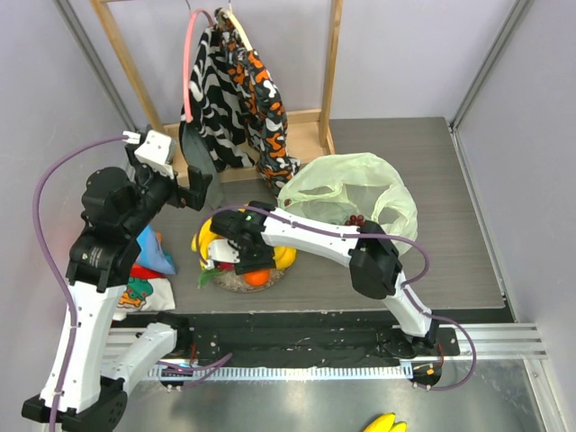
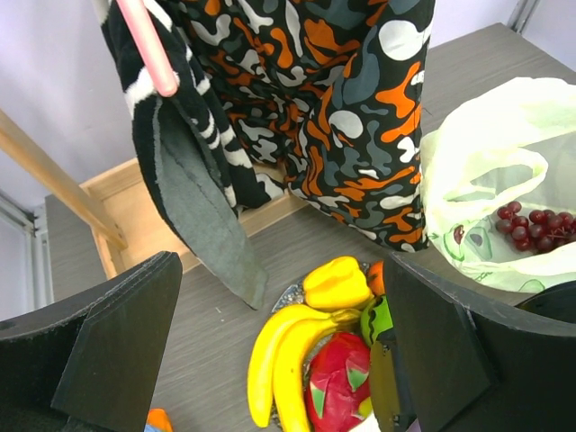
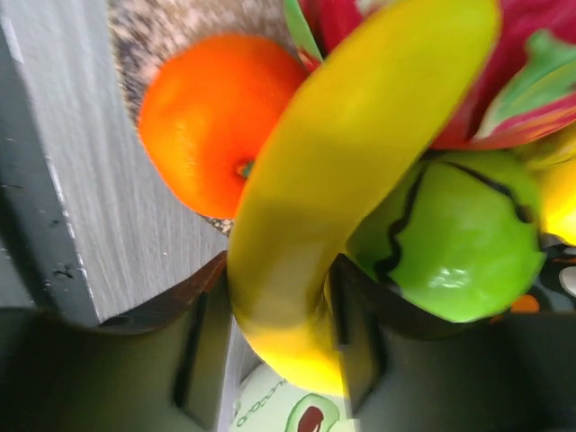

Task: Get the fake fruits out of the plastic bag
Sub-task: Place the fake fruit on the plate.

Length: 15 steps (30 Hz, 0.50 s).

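Note:
The pale-green plastic bag [image 1: 360, 184] lies open at centre right with purple grapes [image 1: 356, 220] inside; both show in the left wrist view, the bag [image 2: 477, 153] and the grapes [image 2: 531, 225]. A plate [image 1: 227, 283] holds yellow bananas [image 2: 279, 351], a pink dragon fruit [image 2: 337, 378], a yellow fruit [image 2: 335, 282], an orange [image 3: 202, 121] and a small green watermelon [image 3: 459, 243]. My right gripper [image 3: 279, 333] is half open around a banana [image 3: 360, 162] just over the plate. My left gripper [image 2: 283, 297] is open and empty, raised above the plate's left side.
A wooden rack [image 1: 315, 117] at the back holds the patterned black-orange-white cloth [image 1: 238, 81] on a pale wooden hanger, close to my left gripper. Colourful cloth items [image 1: 148, 261] lie at the left. A banana bunch [image 1: 385, 423] lies off the table in front.

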### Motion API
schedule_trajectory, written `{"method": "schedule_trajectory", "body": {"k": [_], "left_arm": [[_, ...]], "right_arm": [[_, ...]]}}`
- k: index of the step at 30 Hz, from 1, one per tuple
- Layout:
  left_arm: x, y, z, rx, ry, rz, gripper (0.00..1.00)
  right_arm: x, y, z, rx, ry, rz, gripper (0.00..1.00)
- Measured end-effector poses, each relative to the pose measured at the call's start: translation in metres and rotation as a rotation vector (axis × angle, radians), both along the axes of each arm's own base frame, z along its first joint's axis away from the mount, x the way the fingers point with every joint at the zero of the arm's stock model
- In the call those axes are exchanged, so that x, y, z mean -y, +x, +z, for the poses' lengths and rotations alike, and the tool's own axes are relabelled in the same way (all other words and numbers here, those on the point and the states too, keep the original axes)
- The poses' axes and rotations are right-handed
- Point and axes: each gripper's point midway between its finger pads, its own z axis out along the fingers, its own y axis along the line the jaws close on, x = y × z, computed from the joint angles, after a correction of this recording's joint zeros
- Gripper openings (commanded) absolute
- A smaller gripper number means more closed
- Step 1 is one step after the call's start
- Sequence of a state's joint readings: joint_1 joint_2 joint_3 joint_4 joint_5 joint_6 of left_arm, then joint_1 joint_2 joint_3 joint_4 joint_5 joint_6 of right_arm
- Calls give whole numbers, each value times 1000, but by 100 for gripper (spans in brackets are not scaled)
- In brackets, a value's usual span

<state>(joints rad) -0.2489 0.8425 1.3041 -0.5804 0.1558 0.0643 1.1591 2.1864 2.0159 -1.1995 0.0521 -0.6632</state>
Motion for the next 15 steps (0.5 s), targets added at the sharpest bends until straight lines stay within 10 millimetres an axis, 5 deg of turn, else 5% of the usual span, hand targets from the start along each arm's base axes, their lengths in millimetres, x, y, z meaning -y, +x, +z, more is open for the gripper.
{"method": "schedule_trajectory", "body": {"k": [6,15], "left_arm": [[5,6,-6,-26,-5,-18,99],[12,6,-7,-40,-26,-46,98]], "right_arm": [[11,5,-14,20,-48,0,72],[1,13,7,65,-2,-12,72]]}}
